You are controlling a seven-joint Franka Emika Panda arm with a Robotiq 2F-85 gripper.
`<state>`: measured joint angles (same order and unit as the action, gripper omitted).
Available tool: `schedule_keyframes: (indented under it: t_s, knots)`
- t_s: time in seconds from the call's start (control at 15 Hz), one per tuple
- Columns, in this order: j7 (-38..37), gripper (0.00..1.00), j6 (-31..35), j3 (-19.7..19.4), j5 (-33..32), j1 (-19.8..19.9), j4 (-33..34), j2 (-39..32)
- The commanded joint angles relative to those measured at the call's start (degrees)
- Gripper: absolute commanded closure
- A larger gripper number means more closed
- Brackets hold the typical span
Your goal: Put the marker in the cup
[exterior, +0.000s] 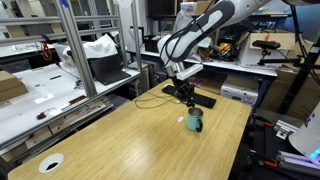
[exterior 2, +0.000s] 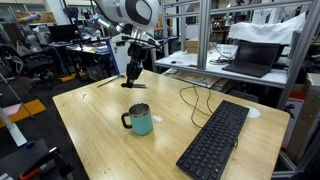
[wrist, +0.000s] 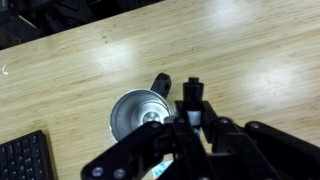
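Observation:
The teal-green cup (exterior 2: pixel 141 120) stands upright on the wooden table (exterior 2: pixel 100 125), its handle to one side; it also shows in an exterior view (exterior: pixel 195 121). In the wrist view I look down into the cup (wrist: pixel 140 112), which looks empty. My gripper (wrist: pixel 193 118) is shut on the marker (wrist: pixel 192 97), a dark stick with a white band, held between the fingers. The marker's tip sits just beside the cup's rim in the wrist view. In both exterior views the gripper (exterior 2: pixel 132 78) (exterior: pixel 187 97) hangs above the table, higher than the cup and a little off to its side.
A long black keyboard (exterior 2: pixel 215 140) lies near the cup, with a thin cable (exterior 2: pixel 192 97) looping across the table. A flat white disc (exterior: pixel 50 162) lies at a table corner. Metal frames, a laptop (exterior 2: pixel 245 58) and shelves stand around the table.

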<state>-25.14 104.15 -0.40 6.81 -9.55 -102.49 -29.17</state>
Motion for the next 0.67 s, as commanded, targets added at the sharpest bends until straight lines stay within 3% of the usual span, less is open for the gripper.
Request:
schedule_keyframes:
  t_s: [0.0, 0.27, 0.33, 0.6]
  knots:
    - [-0.1, 0.81, -0.1, 0.4, -0.2, 0.4, 0.1, 0.0]
    - [-0.1, 0.81, -0.1, 0.4, -0.2, 0.4, 0.2, 0.0]
    - [-0.1, 0.95, -0.1, 0.4, -0.2, 0.4, 0.2, 0.0]
    - [-0.9, 0.95, -6.0, 0.1, 1.5, 1.7, 1.5, -1.1]
